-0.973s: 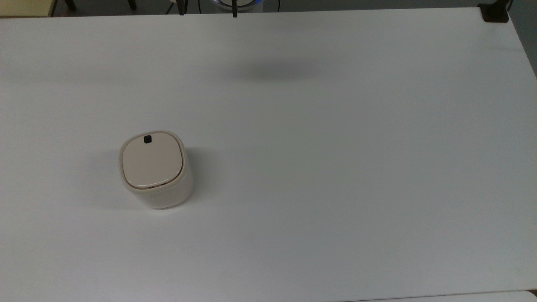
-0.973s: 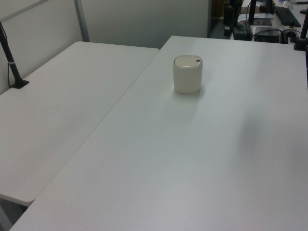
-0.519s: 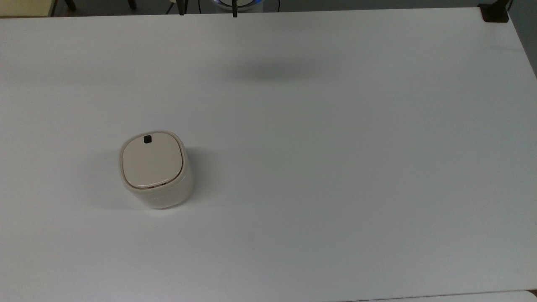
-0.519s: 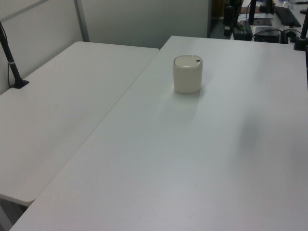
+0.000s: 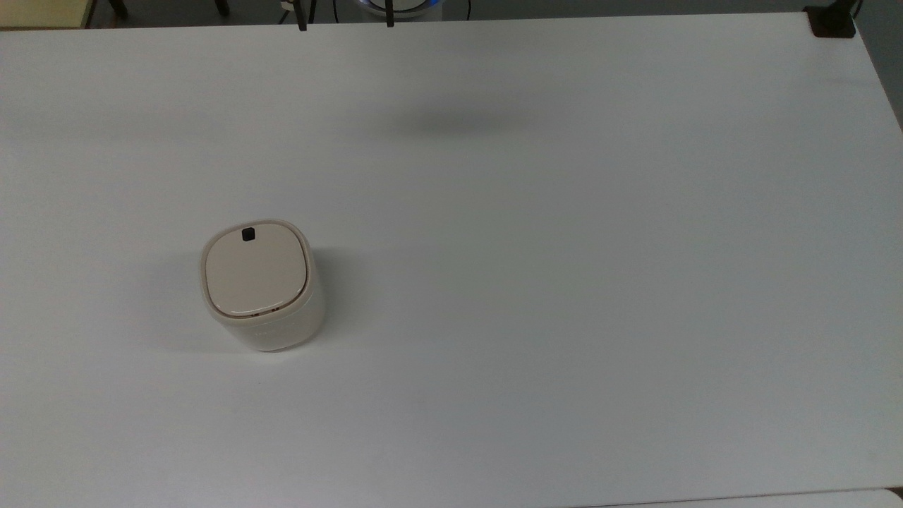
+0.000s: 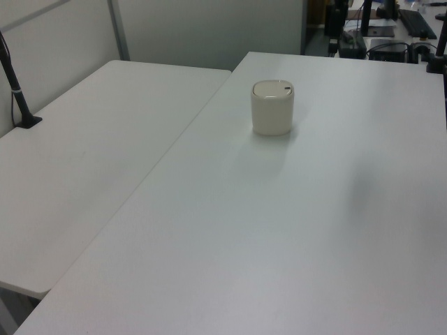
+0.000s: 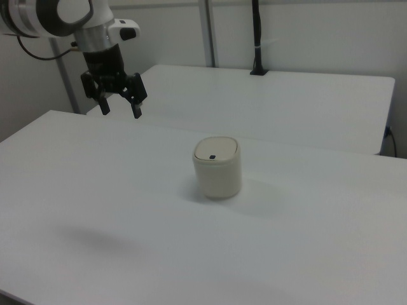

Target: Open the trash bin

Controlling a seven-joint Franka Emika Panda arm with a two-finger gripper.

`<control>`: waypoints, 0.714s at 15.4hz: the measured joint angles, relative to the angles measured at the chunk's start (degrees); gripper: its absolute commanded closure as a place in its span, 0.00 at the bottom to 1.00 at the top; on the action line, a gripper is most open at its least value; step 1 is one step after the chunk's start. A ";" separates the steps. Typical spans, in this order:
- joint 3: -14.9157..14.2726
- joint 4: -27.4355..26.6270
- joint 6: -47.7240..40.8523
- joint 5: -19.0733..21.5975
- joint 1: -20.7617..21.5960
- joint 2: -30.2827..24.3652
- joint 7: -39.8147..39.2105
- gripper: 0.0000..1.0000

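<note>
Small cream-white plastic trash bin (image 5: 262, 289) with a rounded-square shape, standing upright on the wide white tabletop (image 5: 564, 282), at about 8 o'clock from the middle in the top view. Flat beige lid (image 5: 255, 273) lying shut on top of it. Small black square button (image 5: 247, 234) sitting near the lid's 12 o'clock edge in the top view. Same bin (image 6: 272, 108) seen far off at about 12 o'clock in the left view, on the tabletop (image 6: 279, 244), with a second white table (image 6: 91, 174) touching it along the side at 9 o'clock. In the right view, bin (image 7: 217, 168) close to the middle, button (image 7: 212, 157) facing 6 o'clock. Black robot hand (image 7: 119, 106) hanging in the air at about 10 o'clock in the right view, well apart from the bin and higher than it, touching nothing. Two black fingers (image 7: 135, 110) spread wide, pointing down, nothing between them. White and grey robot arm (image 7: 63, 16) above the hand, reaching in from the right view's top left corner. Soft grey shadow (image 5: 451, 123) on the tabletop at about 12 o'clock in the top view, well apart from the bin. Black pole (image 7: 257, 38) standing at the far edge of the second table (image 7: 267, 105) in the right view.
</note>
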 measured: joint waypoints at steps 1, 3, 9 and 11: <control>-0.01 0.00 0.00 0.00 -0.42 0.00 -0.27 0.71; -0.01 -0.01 0.00 0.00 -1.25 0.01 -0.34 0.99; -0.16 -0.47 9.35 0.64 -4.00 0.81 -0.35 1.00; -1.09 -0.66 13.62 2.77 -4.90 1.88 -0.35 1.00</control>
